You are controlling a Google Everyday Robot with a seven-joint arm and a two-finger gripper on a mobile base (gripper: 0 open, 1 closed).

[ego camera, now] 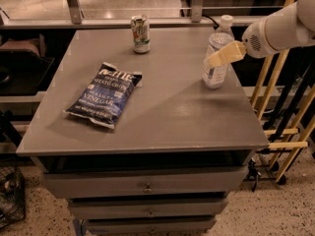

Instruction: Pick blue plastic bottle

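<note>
The big gray table with drawers fills most of what I see, and my white arm comes in from the far right. A dark blue chip bag lies flat on the left side, the clear bottle with a white cap stands upright near the right edge, and a small green-and-white can stands at the far edge. My gripper is at the bottle, its tan end lying across the bottle's middle, and I cannot tell if it is open or closed.
</note>
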